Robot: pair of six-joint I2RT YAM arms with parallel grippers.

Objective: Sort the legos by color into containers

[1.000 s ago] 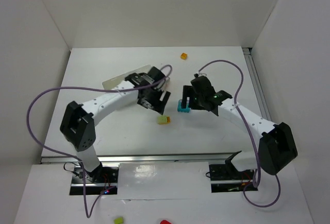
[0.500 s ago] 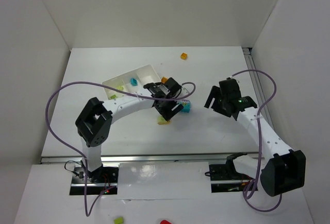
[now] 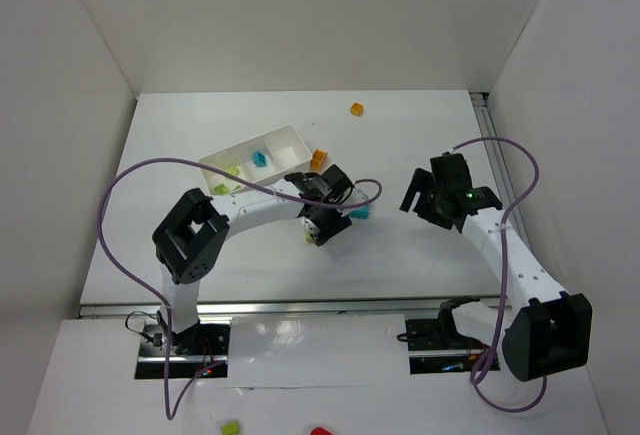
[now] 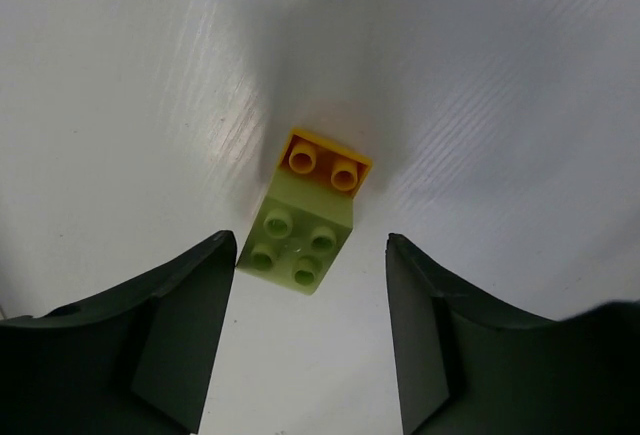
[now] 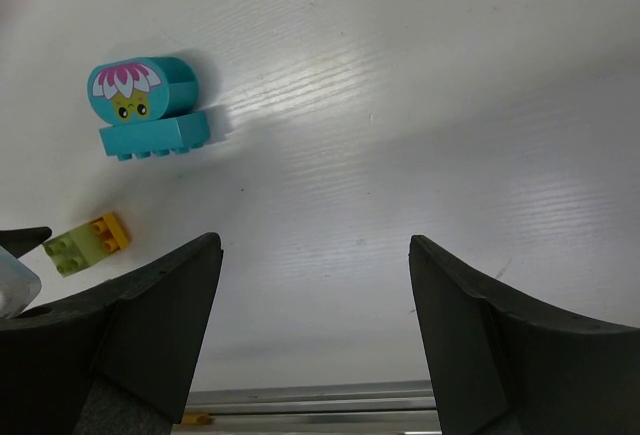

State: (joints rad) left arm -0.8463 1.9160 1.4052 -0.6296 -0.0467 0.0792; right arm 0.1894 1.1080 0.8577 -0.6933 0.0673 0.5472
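Now, left gripper [image 4: 310, 250]: jaws partly apart, one on each side of the lime green brick [image 4: 296, 245], gripping nothing.
Lime green brick: on the table [image 3: 420, 125] near its centre, touching an orange brick [image 4: 325, 167].
Right gripper [image 5: 312, 255]: wide open, empty, above the table's right part.
Cyan block [image 5: 145, 105]: on the table, just right of the left gripper.
Tray [image 3: 288, 147]: far left, with a lime piece [image 3: 230, 169] and a cyan piece [image 3: 259, 158] in separate compartments.
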